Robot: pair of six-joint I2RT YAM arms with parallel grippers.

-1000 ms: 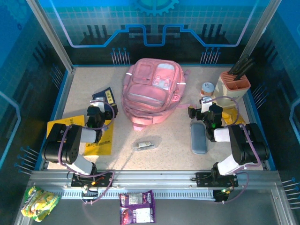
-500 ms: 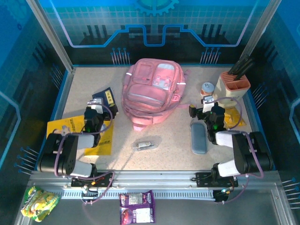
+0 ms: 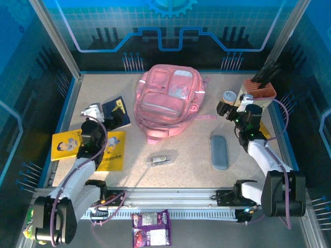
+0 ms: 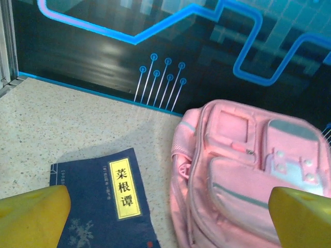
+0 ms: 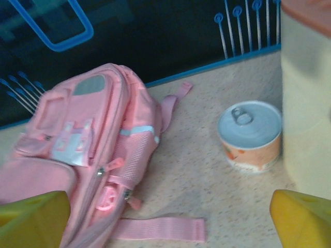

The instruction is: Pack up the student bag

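Bag [image 3: 168, 103]: lies flat at 12 o'clock on the surface [image 3: 191, 147], zipped pockets and translucent panel facing up, one strap [image 5: 158, 229] stretched flat toward 3 o'clock. Apart from both arms.

Left fingers [image 4: 31, 217]: spread wide, grasping nothing, with yellow tips at the two lower corners of the left wrist view. Positioned at 10 o'clock of the surface in the top view, just at 9 o'clock of a blue book [image 3: 118, 110]. Between the tips, in the wrist view: the book's cover with its yellow label, and the bag just at 3 o'clock of it.

Right fingers [image 5: 31, 219]: likewise released, wide apart, nothing held. Positioned at 2 o'clock of the surface, near a can [image 3: 229, 96] and a beige holder [image 3: 258, 94] with an orange rim and dark items standing in it. In the right wrist view: can upright, pull-tab lid up, just beside the holder. Bag at 9 o'clock of the can, well apart.

Elsewhere on the surface: yellow book [image 3: 103, 150] at 8 o'clock, partly under the left arm. Small packet [image 3: 159, 159] at 6 o'clock. Grey case [image 3: 219, 151] at 4 o'clock, lying lengthwise from near to far. On the near rail: a purple snack pack [image 3: 151, 228] at 6 o'clock and a green-yellow one [image 3: 44, 222] at 7 o'clock.
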